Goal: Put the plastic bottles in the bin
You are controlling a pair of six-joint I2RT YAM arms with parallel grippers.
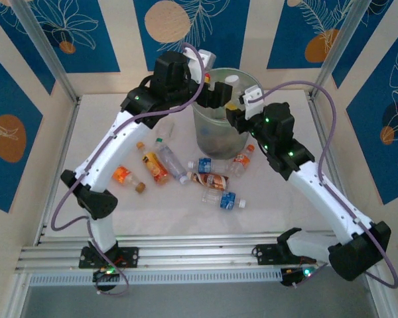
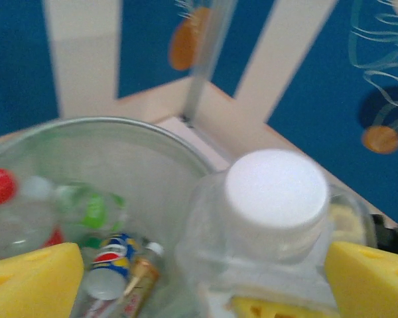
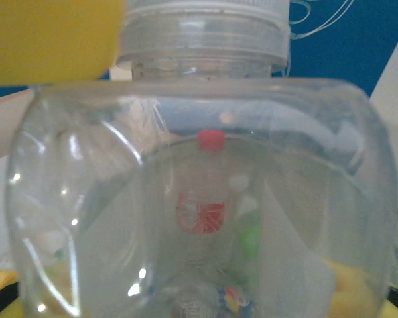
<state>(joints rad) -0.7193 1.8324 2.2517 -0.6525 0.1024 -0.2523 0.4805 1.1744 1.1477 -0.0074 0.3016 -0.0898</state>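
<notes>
So the right gripper (image 1: 239, 109) is clamped on a clear white-capped bottle (image 2: 275, 199) right above the bin (image 1: 212, 142), which stands at the middle of the table's (image 1: 265, 212) far edge with a few dropped bottles (image 2: 113, 265) lying inside. The left gripper (image 1: 215, 93) hangs over the rim too, yellow pads (image 2: 33, 281) spread wide either side of that same bottle, not squeezing it. A bunch of loose bottles (image 1: 211, 179) lie scattered mid-table, just in front of the bin.

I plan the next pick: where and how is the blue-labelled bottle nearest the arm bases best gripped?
Probably the labelled middle, from straight above, squeezed across its width: the blue-labelled bottle lies flat on its side, cap toward the right.
</notes>
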